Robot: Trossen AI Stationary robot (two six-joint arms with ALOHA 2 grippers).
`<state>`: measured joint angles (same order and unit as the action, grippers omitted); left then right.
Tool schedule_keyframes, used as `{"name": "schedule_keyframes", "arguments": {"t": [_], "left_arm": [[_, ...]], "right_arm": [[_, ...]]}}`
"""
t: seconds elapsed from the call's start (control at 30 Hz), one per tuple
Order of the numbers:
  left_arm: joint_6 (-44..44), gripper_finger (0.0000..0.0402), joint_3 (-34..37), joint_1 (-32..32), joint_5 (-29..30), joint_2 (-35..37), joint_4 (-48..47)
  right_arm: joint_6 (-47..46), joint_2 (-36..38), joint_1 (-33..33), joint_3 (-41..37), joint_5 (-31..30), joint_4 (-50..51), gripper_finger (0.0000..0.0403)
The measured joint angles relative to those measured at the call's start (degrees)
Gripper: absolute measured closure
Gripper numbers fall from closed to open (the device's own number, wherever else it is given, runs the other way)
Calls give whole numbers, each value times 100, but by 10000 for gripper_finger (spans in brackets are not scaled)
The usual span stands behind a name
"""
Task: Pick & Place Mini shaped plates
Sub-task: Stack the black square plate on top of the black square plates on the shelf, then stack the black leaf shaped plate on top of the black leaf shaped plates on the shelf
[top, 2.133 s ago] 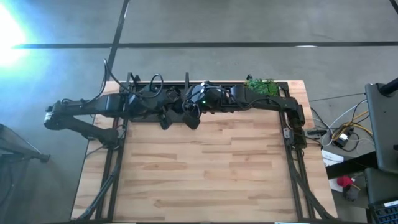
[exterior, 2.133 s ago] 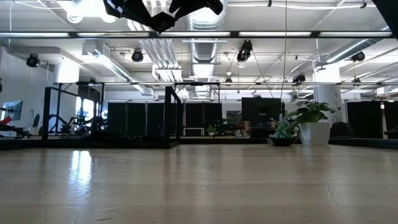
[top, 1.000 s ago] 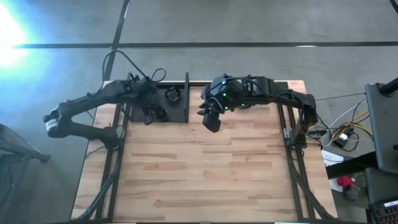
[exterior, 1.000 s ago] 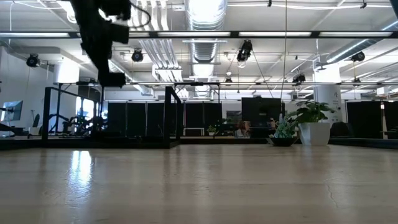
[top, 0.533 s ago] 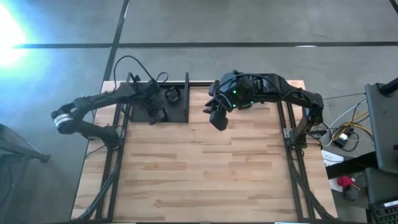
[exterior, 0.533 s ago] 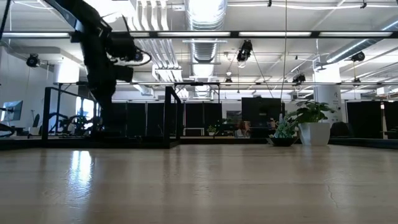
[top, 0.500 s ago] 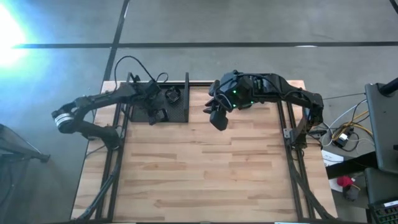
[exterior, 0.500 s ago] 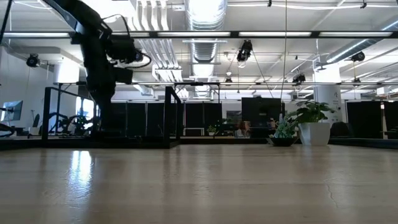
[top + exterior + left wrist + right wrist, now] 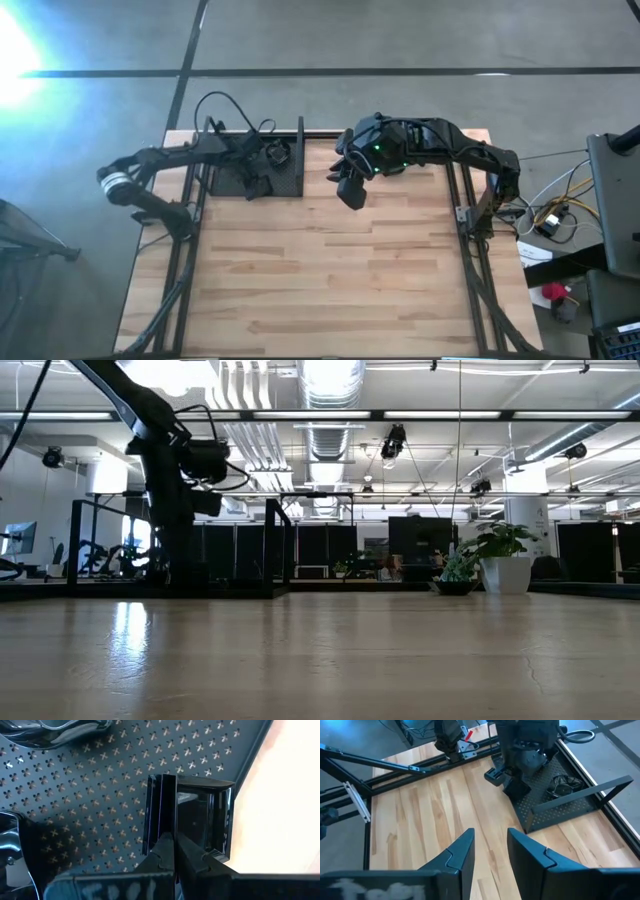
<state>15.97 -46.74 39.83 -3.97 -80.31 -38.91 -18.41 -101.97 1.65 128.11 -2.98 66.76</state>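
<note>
- A square mini plate (image 9: 200, 820), glossy black, stands on edge on the perforated black tray (image 9: 90, 805), close to the tray's border with the bare wood.
- The left gripper (image 9: 174, 851) has its two fingers pressed together with no gap at the tips, pinching the plate's near rim; the plate is upright in the grip.
- Further glossy black dishes (image 9: 70, 730) lie at the edges of the left wrist view, on the same tray; their shapes cannot be made out in full.
- From above, the left gripper (image 9: 255, 185) is down over the tray (image 9: 290, 180) at the table's far left corner; the plate itself is too small to pick out there.
- In the low view the left arm (image 9: 175, 490) reaches down to the tray's level at the far edge of the table.
- The right gripper (image 9: 490, 847) hangs above bare wooden table (image 9: 420, 825), fingers apart with a clear gap and nothing between them.
- From above, the right gripper (image 9: 351, 190) sits just beside the tray's right edge, near the table's far middle.
- A small green plant (image 9: 497, 555) stands at the far right in the low view.
</note>
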Motion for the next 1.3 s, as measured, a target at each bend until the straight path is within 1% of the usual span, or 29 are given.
{"name": "schedule_keyframes", "arguments": {"t": [0.17,0.27,0.5,0.67,0.77,0.93,1.03,1.1,1.2,1.3], "left_arm": [[0,401,-64,-1,-12,-66,-10],[7,397,-68,-4,89,-44,-12],[57,363,-68,-4,303,-33,-14],[61,336,-68,-4,577,-9,-14],[68,332,-134,-4,711,19,-66],[74,331,-366,-4,712,197,-144],[68,330,-616,-8,713,349,-396],[44,330,-801,-27,713,506,-555],[-73,330,-1039,-100,708,825,-762],[-222,330,-1170,-275,690,1262,-768]], "right_arm": [[0,0,0,0,-2,2,292],[0,0,2,0,-2,2,295],[0,0,2,0,-8,1,302],[0,0,2,0,-13,1,302],[1,0,11,0,-14,2,301],[42,0,79,0,-27,46,307],[44,0,151,0,-281,167,310],[19,0,218,-10,-616,411,313],[-288,0,376,-94,-1102,868,314],[-477,0,591,-243,-1219,1253,314]]}}
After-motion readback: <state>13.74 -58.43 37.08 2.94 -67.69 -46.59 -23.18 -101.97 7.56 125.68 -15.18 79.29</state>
